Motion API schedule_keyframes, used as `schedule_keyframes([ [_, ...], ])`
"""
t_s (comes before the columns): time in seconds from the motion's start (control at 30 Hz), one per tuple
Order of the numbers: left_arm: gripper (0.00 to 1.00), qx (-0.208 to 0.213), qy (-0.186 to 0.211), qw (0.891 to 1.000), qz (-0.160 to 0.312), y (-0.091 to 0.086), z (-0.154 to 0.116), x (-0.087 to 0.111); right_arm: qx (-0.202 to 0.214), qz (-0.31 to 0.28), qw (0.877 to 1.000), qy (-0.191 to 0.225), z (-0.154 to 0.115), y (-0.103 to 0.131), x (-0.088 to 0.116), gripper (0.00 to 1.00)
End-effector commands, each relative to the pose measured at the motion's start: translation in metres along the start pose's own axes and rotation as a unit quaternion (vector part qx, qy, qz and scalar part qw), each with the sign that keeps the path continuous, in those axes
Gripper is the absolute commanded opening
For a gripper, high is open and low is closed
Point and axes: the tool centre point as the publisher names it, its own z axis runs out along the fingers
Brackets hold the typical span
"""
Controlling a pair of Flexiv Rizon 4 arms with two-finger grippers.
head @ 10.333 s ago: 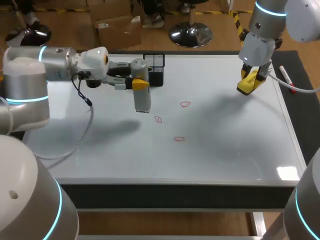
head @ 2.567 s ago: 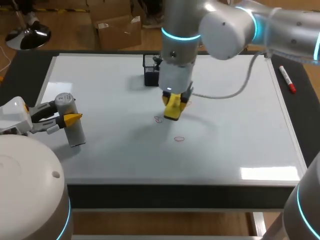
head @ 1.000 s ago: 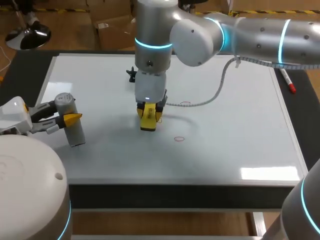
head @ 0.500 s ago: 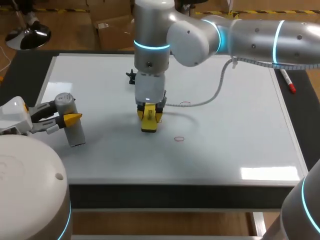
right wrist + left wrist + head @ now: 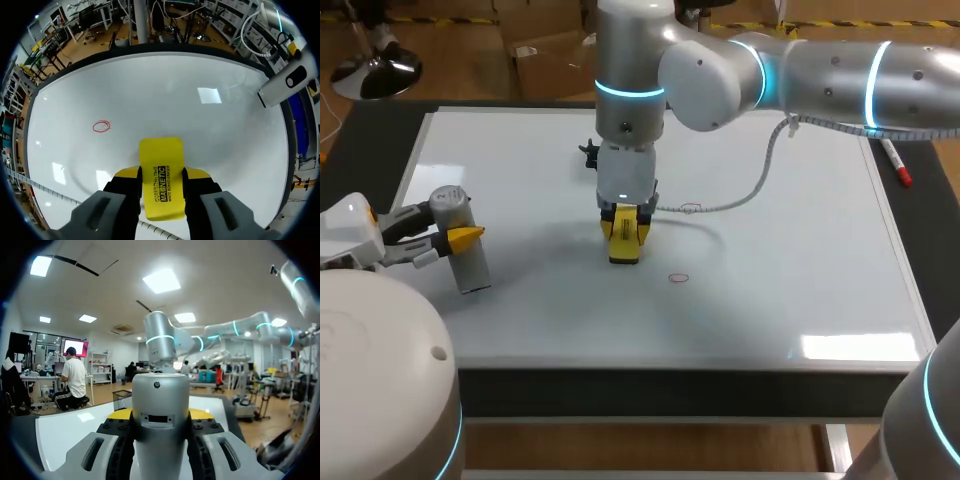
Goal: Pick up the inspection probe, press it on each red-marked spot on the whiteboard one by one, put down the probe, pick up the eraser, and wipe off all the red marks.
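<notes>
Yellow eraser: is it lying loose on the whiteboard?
No, the fingers of the right gripper squeeze the eraser from both sides.

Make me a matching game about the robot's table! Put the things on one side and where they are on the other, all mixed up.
Things:
1. eraser
2. inspection probe
3. red marker
4. red mark

Places:
A. held in the left gripper
B. drawn on the whiteboard
C. lying just past the whiteboard's right edge
D. held in the right gripper

Pairs: 1-D, 2-A, 3-C, 4-B.
</notes>
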Motion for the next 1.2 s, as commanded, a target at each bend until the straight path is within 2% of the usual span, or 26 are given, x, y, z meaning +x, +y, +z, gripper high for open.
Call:
schedule_keyframes([
  [0.03,0.0,0.0,-0.001,1.0,0.0,-0.001,0.0,0.001,-0.005,-0.002,1.0,0.004,0.003,-0.007,0.001,0.0],
  [0.6,0.0,0.0,-0.001,1.0,0.0,-0.001,0.0,0.001,-0.01,0.035,0.999,-0.001,0.01,-0.011,0.034,0.0],
  [1.2,0.0,0.0,-0.001,1.0,0.0,-0.001,0.0,0.001,0.017,0.067,0.998,-0.002,-0.006,-0.004,0.063,0.0],
])
